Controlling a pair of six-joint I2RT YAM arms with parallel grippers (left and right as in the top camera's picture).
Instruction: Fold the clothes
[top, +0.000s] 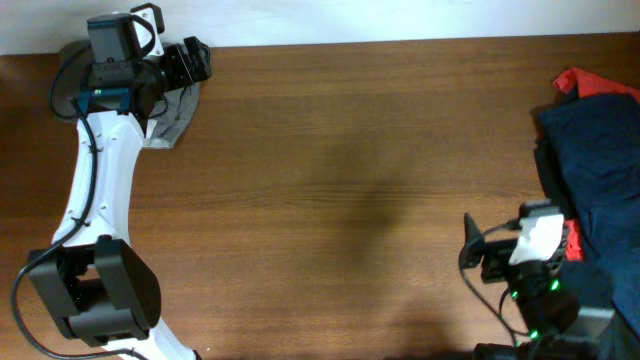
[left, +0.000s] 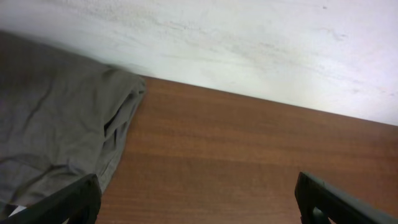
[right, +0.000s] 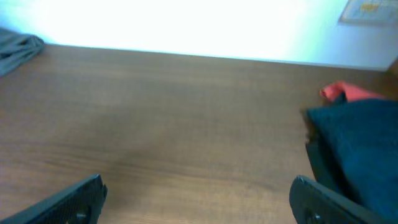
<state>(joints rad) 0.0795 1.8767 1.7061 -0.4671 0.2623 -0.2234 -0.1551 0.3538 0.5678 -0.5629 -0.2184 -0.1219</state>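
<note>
Step in hand: judged from the layout, either the very start or the very end. The left arm's fingers (top: 190, 62) hang over the clothes (top: 172, 118) with nothing held. Whether the bundle is a finished fold or a loose heap cannot be told.
Next move: if unfolded, it calls for a low pinch on the near edge of the cloth, then a drag to the bare middle of the table (top: 350, 150), where both arms can reach.
Table: brown wood, running up to a pale wall at the far side.
Navy garment (top: 590, 150): a dark heap at the right edge, not part of the task.
Clothes, place: far left corner of the table, close to the wall, mostly under the left arm's wrist.
Clothes, look: grey-olive woven cloth, matte, softly creased, with layered edges stacked along its right side in the left wrist view; no pale lining shows.
Left fingers: spread wide, released, the left one over the cloth.
Right fingers (top: 472, 245): spread wide, empty, above bare wood just beside the navy garment.
Red cloth (top: 590, 82): a small piece peeking out behind the navy heap.
</note>
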